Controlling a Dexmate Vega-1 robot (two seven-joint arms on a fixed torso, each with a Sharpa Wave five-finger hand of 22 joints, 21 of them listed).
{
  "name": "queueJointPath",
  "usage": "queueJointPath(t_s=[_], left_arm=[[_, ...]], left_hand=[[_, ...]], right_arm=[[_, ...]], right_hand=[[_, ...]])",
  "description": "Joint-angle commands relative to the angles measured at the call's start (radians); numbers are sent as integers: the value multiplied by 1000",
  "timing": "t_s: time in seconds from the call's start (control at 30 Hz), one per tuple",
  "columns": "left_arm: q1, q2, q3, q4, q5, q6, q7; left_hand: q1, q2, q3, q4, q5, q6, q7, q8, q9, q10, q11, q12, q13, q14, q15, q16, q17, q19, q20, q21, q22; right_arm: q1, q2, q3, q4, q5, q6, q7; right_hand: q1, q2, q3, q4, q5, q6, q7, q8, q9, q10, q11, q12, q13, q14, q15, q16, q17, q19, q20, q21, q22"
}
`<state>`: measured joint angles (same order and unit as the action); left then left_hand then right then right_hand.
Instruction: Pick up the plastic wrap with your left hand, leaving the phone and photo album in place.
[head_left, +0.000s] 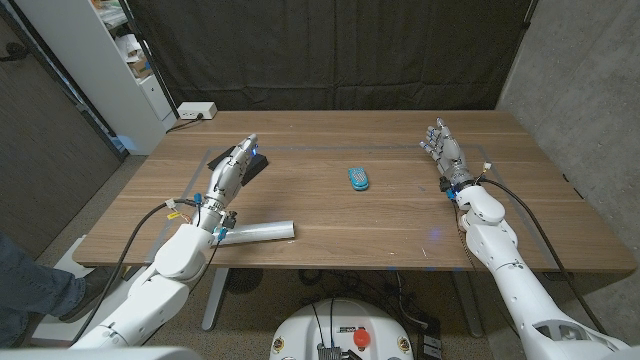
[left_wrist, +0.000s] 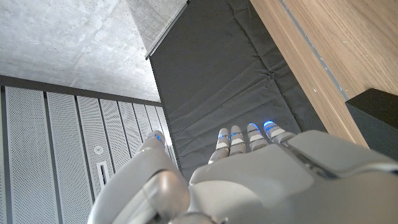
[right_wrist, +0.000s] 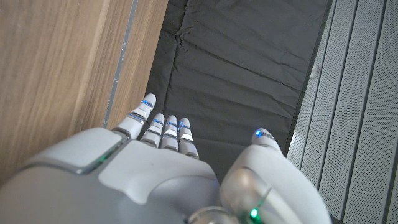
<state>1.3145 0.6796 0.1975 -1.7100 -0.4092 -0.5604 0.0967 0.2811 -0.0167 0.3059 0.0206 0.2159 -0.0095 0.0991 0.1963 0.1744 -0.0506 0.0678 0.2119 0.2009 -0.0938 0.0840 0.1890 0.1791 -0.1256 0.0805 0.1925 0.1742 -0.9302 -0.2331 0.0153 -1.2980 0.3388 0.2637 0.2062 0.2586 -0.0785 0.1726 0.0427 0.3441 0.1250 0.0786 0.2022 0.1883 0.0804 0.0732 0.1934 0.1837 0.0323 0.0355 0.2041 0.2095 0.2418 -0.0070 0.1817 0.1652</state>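
Nearest me on the wooden table (head_left: 380, 225) is the plastic wrap, a long silvery box-shaped roll (head_left: 258, 232), lying flat close to the near edge, just beside my left forearm and behind the left hand (head_left: 228, 176). That hand is further out over the table, fingers straight and apart, holding nothing; the left wrist view shows the same, fingers (left_wrist: 256, 135) extended toward the black curtain. A dark flat rectangular object (head_left: 254, 166), probably the photo album, sits right by the left hand's fingertips; I can't tell if they touch it. It shows as a black slab (left_wrist: 376, 118) at the edge of the left wrist view. Near table centre lies a small blue oval item with a lighter top (head_left: 358, 178); I take it for the phone, but it's too small to confirm. It's well apart from both hands. My right hand (head_left: 443, 152) stands on the far right side, fingers up and spread, empty; right wrist view agrees (right_wrist: 163, 132). Step in hand, my read: reach hasn't started, nothing grasped. Next move calls for pulling the left hand back toward the near edge, clear of the dark object, then turning the wrist to come down across the roll's short axis near its middle and closing around it. Risk: nudging the album on retraction, or the roll sliding off the near edge when contacted. Right hand should just hold position.
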Motion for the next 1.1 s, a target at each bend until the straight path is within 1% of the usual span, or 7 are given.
queueJointPath(t_s=[0.03, 0.17, 0.67, 0.73, 0.8, 1.0, 1.1], left_arm=[[49, -2, -19, 1, 29, -61, 10], [61, -4, -24, 5, 25, -90, 0], [117, -10, -53, -12, 85, -129, 29], [123, -5, -55, -12, 74, -138, 17], [135, -9, -66, -23, 103, -130, 39], [151, -15, -76, -30, 108, -145, 40], [168, -21, -95, -47, 146, -139, 69]], left_hand=[[11, -1, 4, -5, -6, 6, -1, -1, 5, 2, 4, 2, 2, 7, 3, 1, 2, -6, 7, 4, 5], [12, -1, 4, -7, -7, 7, -2, -1, 5, 4, 1, 3, 2, 7, 4, 1, 2, -5, 8, 4, 5], [16, 1, 5, -11, -9, 13, -2, -1, 5, 9, 1, 4, 0, 13, 3, 3, 2, -4, 9, 5, 5], [16, 1, 5, -12, -9, 13, -2, -1, 5, 9, 0, 4, 0, 13, 3, 3, 2, -4, 10, 5, 5], [17, 1, 5, -13, -10, 15, -3, -1, 5, 9, 1, 4, 0, 14, 2, 3, 2, -4, 11, 4, 5], [19, 2, 6, -15, -10, 18, -5, 0, 5, 11, -1, 5, 0, 15, 1, 3, 1, -5, 13, 4, 5], [20, 3, 6, -16, -11, 20, -5, 0, 5, 11, -1, 5, 0, 16, 0, 3, 1, -5, 12, 4, 5]], right_arm=[[-14, 5, 2, -21, 8, -1, 0], [-21, 3, 3, -30, 4, -1, -7], [-36, 1, 0, -57, 5, 0, -20], [-36, 1, 0, -58, 7, -2, -18], [-36, -1, -2, -55, 4, 2, -16], [-36, 0, 0, -57, 9, 0, -18], [-33, -3, 0, -52, 9, 4, -12]], right_hand=[[3, 12, -2, -1, 6, 3, -4, -1, 2, 7, 0, 3, 3, 8, -3, 7, -1, 2, 4, 10, 6], [4, 13, -2, -1, 6, 5, -4, 0, 2, 7, 0, 3, 3, 8, -4, 7, -1, 2, 4, 10, 6], [5, 14, -4, -2, 9, 4, -5, -1, 2, 8, 1, 3, 3, 9, -3, 7, -1, 3, 4, 10, 6], [5, 14, -4, -2, 9, 5, -5, -1, 2, 8, 1, 2, 3, 9, -2, 7, -1, 3, 4, 10, 6], [5, 14, -4, -2, 9, 5, -5, -1, 2, 8, 1, 2, 3, 9, -2, 7, -1, 3, 4, 10, 6], [5, 15, -4, -3, 10, 4, -5, -2, 2, 9, 1, 2, 3, 11, -2, 7, -1, 3, 4, 10, 6], [5, 15, -5, -3, 10, 4, -4, -2, 2, 9, 1, 2, 3, 10, -2, 7, -1, 3, 4, 10, 6]])
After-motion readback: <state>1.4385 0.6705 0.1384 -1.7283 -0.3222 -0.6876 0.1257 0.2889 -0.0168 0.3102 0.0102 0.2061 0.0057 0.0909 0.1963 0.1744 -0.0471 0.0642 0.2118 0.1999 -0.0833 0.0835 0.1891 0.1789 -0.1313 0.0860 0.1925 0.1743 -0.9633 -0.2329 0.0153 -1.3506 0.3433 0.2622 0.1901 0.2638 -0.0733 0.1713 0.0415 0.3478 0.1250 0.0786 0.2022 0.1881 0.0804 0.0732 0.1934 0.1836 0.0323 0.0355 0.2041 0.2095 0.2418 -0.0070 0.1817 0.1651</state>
